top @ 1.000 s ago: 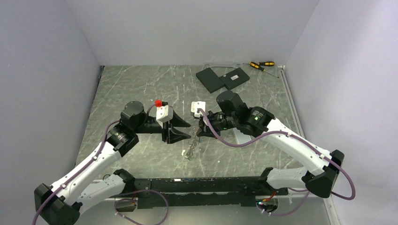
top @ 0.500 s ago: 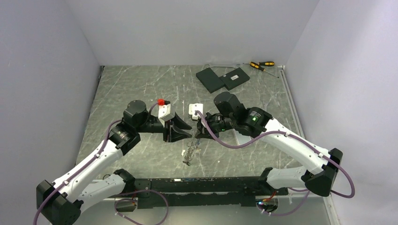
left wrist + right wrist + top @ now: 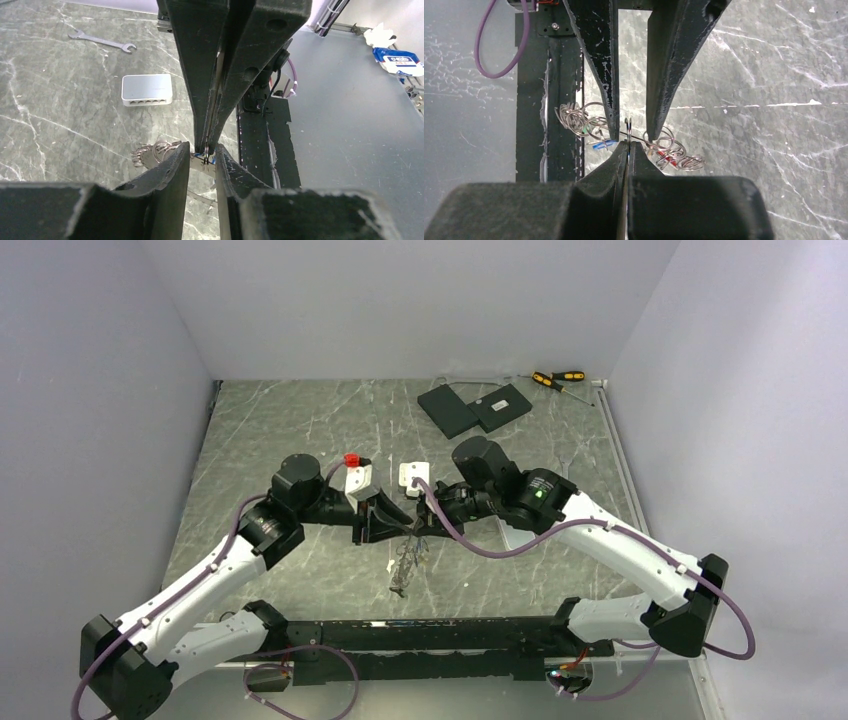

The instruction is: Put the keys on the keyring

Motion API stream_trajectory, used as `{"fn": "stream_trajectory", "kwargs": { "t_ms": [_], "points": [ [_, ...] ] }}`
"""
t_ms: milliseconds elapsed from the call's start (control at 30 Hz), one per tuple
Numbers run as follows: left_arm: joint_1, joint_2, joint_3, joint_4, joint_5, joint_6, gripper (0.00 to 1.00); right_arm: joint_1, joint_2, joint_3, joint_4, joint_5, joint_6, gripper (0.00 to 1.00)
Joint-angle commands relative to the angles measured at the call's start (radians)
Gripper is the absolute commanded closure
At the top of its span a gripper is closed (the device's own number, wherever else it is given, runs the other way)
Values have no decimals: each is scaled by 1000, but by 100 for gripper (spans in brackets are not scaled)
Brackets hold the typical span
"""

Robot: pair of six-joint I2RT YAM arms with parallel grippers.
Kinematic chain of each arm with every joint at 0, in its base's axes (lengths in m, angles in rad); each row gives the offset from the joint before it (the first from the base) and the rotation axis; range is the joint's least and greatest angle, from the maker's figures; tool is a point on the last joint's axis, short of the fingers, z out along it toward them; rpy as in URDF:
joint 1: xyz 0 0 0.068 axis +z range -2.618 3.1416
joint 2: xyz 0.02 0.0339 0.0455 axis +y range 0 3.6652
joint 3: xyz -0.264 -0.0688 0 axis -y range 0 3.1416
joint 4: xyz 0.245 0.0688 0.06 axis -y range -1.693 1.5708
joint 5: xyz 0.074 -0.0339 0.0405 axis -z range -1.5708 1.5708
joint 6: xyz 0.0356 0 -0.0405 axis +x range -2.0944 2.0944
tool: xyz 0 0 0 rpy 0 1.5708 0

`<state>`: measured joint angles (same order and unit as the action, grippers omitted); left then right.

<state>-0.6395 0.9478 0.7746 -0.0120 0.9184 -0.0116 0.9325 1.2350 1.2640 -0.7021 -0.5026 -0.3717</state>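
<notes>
My right gripper (image 3: 628, 145) is shut on the thin metal keyring (image 3: 628, 131), seen edge-on and held above the table. Small rings and keys (image 3: 670, 155) with red, blue and green bits hang tangled from it; in the top view the bunch (image 3: 404, 566) dangles below the two grippers. My left gripper (image 3: 201, 152) is open, with a finger on each side of the ring (image 3: 208, 148) and of the right gripper's tips. In the top view the left gripper (image 3: 392, 521) and the right gripper (image 3: 420, 525) meet tip to tip at mid table.
Two dark slabs (image 3: 475, 407) and yellow-and-black screwdrivers (image 3: 556, 380) lie at the back right. A white box (image 3: 147, 90) and a wrench (image 3: 102, 42) lie on the marble table. The black base rail (image 3: 430, 632) runs along the near edge.
My left arm has moved slightly right, and its open fingers have drawn closer together around the ring. The right gripper has shifted slightly left with the ring, and the hanging keys have swung a little.
</notes>
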Motion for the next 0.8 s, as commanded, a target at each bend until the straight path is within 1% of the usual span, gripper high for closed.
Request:
{"fn": "stream_trajectory", "kwargs": {
  "t_ms": [0, 67, 167, 300, 333, 400, 433, 500, 567, 600, 700, 767],
  "points": [
    [-11, -1, 48, 14, 3, 41, 73, 6, -2, 61, 71, -12, -8, 100],
    [-15, 0, 48, -12, 6, 47, 81, 8, -5, 59, 76, -15, -7, 100],
    [-20, -3, 50, -27, -17, 65, 100, 8, -15, 47, 96, -15, -2, 100],
    [-21, -40, 42, -14, -51, 72, 100, 8, -48, 2, 162, -5, 26, 100],
    [-20, -51, 38, -4, -53, 69, 100, 8, -58, -11, 178, -4, 35, 95],
    [-20, -66, 34, 4, -48, 67, 100, 8, -80, -44, 208, -4, 49, 71],
    [-19, -71, 34, 4, -46, 67, 100, 7, -95, -64, 229, 4, 61, 63],
    [-17, -81, 33, 4, -43, 67, 100, 5, -136, -115, 279, 17, 83, 51],
    [-14, -92, 29, 4, -41, 64, 100, -6, -184, -171, 331, 10, 109, 48],
    [-13, -98, 26, 30, -37, 61, 100, -18, -212, -195, 357, -5, 122, 48],
    [-7, -109, 22, 48, -28, 52, 100, -65, -245, -249, 414, -84, 160, 52],
    [-6, -114, 19, 56, -19, 46, 100, -79, -245, -262, 428, -109, 170, 53]
  ]
}}
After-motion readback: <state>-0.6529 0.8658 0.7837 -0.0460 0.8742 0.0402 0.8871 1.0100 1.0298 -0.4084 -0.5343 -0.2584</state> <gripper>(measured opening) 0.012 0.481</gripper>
